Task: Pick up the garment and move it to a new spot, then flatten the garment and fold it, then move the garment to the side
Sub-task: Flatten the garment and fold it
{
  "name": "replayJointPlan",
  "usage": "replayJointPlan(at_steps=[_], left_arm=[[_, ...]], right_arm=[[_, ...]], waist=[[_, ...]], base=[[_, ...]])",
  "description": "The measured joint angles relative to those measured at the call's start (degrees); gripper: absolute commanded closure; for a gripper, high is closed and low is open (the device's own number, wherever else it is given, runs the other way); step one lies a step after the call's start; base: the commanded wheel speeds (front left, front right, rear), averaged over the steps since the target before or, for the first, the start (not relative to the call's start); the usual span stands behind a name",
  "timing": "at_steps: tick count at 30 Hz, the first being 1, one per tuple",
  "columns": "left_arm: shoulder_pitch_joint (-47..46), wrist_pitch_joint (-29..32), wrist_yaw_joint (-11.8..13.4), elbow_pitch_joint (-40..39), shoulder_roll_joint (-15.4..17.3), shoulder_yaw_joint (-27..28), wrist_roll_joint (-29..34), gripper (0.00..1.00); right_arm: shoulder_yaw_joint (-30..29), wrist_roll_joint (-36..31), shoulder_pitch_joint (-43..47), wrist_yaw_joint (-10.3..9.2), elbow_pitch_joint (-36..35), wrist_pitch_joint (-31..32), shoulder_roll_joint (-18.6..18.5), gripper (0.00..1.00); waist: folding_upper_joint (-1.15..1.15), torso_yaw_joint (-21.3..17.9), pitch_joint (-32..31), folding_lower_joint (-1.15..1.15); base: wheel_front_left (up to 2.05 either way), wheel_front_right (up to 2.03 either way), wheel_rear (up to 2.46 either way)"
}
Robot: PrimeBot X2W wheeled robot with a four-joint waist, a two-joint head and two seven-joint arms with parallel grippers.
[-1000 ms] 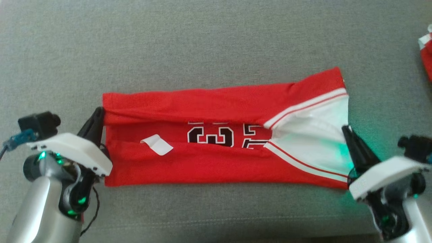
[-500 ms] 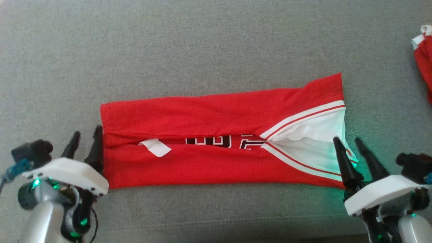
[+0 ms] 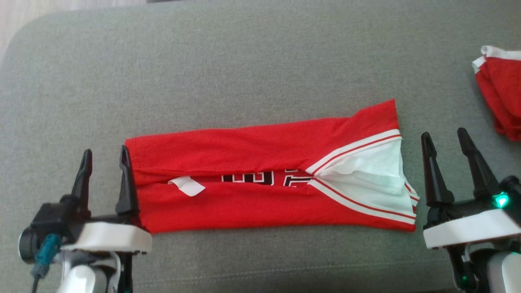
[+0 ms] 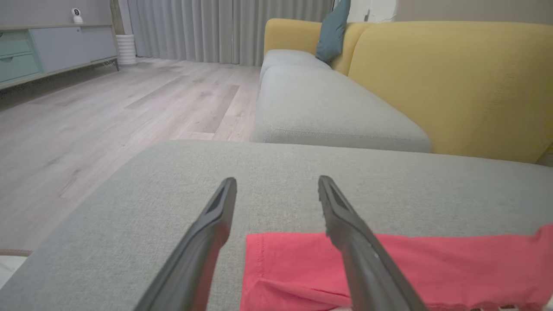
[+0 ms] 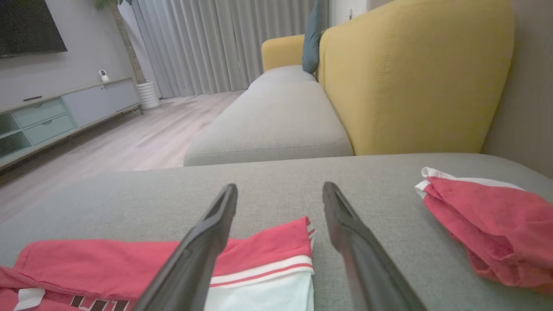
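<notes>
Head view: the folded red fabric jersey with white trim lies between the left gripper and the right gripper; both have fingers apart and hold nothing.

Bare grey cushion is stretching wide beyond the folded garment, leaving passage; a second red garment is crowding the right edge, a yellow backrest rising beyond it.

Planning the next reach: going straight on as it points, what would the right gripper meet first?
Probably only bare grey cushion; the right gripper aims between the folded jersey and the other red garment, though depth is unclear.
</notes>
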Motion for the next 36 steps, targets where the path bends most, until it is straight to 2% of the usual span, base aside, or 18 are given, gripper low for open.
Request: replayJointPlan(at_steps=[7, 20, 27, 34, 36], left_arm=[[3.57, 0.23, 0.94, -2.49, 0.09, -1.67, 1.32, 0.0], [3.55, 0.64, 1.34, -2.8, 0.14, -1.7, 0.98, 0.0], [-0.6, 0.48, -0.09, -2.64, 0.15, -2.92, 0.98, 0.0], [-5.18, -0.04, -1.29, -1.1, -0.05, -4.35, 1.47, 0.0], [-5.73, -0.53, -1.66, -0.33, -0.12, -4.93, 1.47, 0.0]], right_arm=[[-0.04, -0.35, 1.24, 0.0, -0.01, 0.34, 0.71, 0.0], [-0.9, 0.25, 1.87, 0.0, 2.26, 1.82, 1.18, 0.0], [-2.01, 0.4, -2.13, 0.0, 11.26, 3.33, -2.08, 0.0], [2.25, 2.74, -7.1, 0.0, 21.73, 8.65, -2.6, 0.0], [2.7, 3.25, -7.15, 0.0, 22.82, 9.64, -2.6, 0.0]], waist=[[0.0, -0.55, -1.73, 0.0], [0.0, -0.25, -0.76, 0.0], [0.0, 0.65, 2.82, 0.01], [0.0, 2.23, 6.49, 0.02], [0.0, 2.65, 7.07, 0.01]], base=[[0.0, 0.0, 0.0], [0.0, 0.0, 0.0], [0.0, 0.0, 0.0], [0.0, 0.0, 0.0], [0.0, 0.0, 0.0]])
